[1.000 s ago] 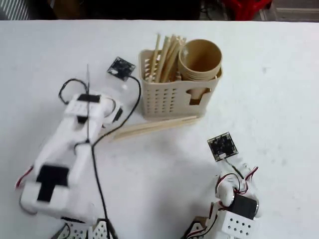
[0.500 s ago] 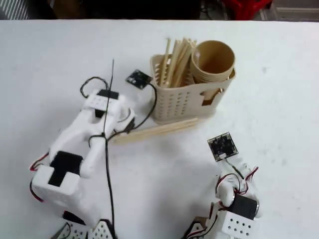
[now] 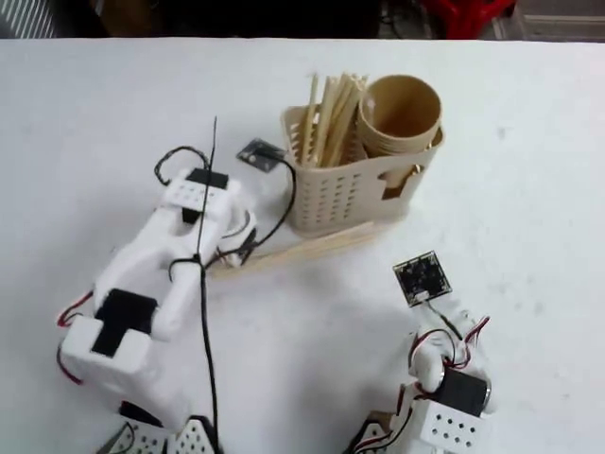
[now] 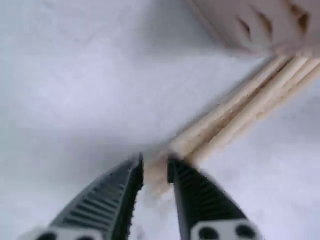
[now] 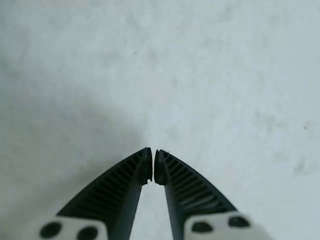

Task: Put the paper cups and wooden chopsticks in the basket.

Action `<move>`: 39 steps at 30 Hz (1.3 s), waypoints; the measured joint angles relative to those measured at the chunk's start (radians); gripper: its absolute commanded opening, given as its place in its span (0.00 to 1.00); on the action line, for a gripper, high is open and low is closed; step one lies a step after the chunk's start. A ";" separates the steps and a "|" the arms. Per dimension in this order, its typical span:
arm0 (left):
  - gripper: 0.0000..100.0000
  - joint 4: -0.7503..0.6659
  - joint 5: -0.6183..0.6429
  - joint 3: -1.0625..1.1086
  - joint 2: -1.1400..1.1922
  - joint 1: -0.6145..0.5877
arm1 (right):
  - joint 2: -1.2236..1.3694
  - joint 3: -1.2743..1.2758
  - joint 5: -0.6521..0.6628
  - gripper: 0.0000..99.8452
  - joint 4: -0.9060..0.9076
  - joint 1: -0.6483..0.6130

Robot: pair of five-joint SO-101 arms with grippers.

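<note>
Wooden chopsticks (image 3: 307,246) lie in a loose bundle flat on the table (image 3: 529,142), just in front of the basket (image 3: 331,194) and touching its base. The bundle's left end sits between the fingers of the left gripper (image 4: 155,166), which stand narrow and pinch it. The left arm (image 3: 161,274) stretches in from the lower left. The basket stands upright near the table's middle. More chopsticks (image 3: 326,106) lean in its left part, and the stacked paper cups (image 3: 405,113) sit upright in its right part. Well apart, at the lower right, the right gripper (image 5: 153,166) hangs over bare table with its fingertips pressed together on nothing.
</note>
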 measured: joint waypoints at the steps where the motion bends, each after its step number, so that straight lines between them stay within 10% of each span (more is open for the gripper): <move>1: 0.11 0.005 0.012 0.005 -0.003 -0.012 | 0.000 0.000 0.000 0.03 0.000 0.000; 13: 0.08 -0.011 0.063 0.132 -0.221 -0.110 | 0.000 0.000 0.002 0.03 0.000 0.000; 28: 0.17 0.018 -0.331 0.489 -0.862 0.101 | 0.000 0.000 0.002 0.03 0.000 0.000; 39: 0.17 -0.115 -0.333 0.342 -0.460 0.172 | 0.000 0.000 0.002 0.03 0.000 0.000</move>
